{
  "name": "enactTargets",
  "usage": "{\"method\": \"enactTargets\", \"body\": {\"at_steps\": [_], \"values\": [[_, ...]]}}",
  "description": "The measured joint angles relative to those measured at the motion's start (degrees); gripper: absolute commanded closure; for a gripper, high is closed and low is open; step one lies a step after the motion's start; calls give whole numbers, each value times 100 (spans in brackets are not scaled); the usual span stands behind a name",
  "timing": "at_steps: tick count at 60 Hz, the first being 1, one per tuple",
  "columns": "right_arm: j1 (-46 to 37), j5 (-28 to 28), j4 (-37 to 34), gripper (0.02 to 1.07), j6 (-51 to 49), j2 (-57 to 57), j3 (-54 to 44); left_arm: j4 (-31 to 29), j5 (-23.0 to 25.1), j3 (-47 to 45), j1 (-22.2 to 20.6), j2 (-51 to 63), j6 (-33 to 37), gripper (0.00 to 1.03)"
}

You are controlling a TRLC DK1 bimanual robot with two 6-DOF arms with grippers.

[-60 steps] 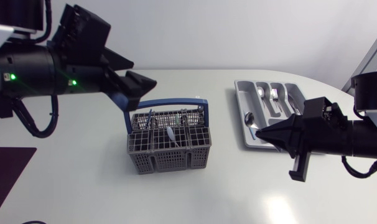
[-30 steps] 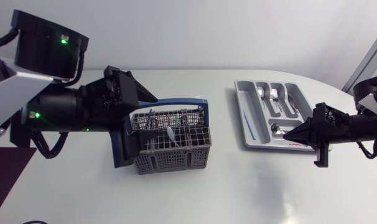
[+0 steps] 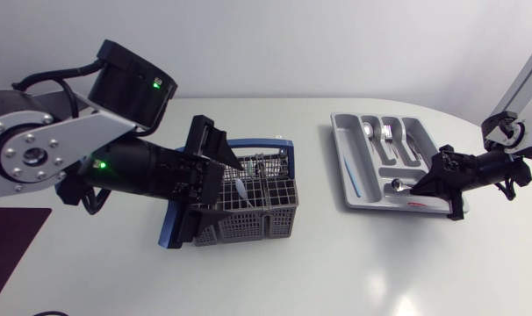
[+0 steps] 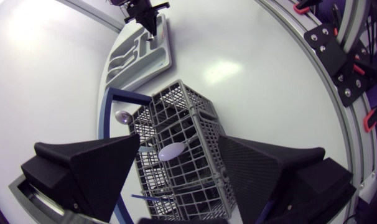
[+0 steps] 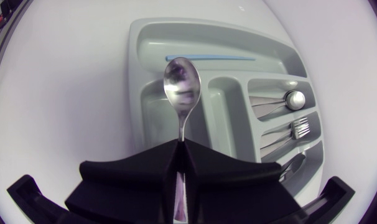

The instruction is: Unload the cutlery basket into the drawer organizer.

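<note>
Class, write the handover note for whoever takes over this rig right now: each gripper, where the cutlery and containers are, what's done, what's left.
Left gripper: open above the cutlery basket, holding nothing.
Right gripper: shut on a metal spoon, held over the drawer organizer.
Done: metal pieces and a blue utensil lie in organizer compartments.
Left: set the held spoon down, then unload the basket, which holds a white spoon and other cutlery.

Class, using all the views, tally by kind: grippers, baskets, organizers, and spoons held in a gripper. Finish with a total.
grippers: 2 (left gripper, right gripper)
basket: 1
organizer: 1
spoon held in the right gripper: 1
Total: 5
</note>
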Motion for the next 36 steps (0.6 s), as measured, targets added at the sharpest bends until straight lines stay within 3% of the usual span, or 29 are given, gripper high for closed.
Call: {"method": "enactTargets", "body": {"at_steps": [8,16,19,31,36], "values": [[2,271,4,99,-122,146,107,-151,-17,273,13,232,348,7],[2,557,118,49,-129,275,179,-332,-26,483,11,442,597,7],[2,579,131,40,-127,278,179,-420,-39,568,11,520,640,7],[2,525,203,22,-122,-9,17,-715,-173,935,11,868,944,10],[2,402,310,20,-105,-310,-179,-896,-258,1099,7,1010,1069,12]]}}
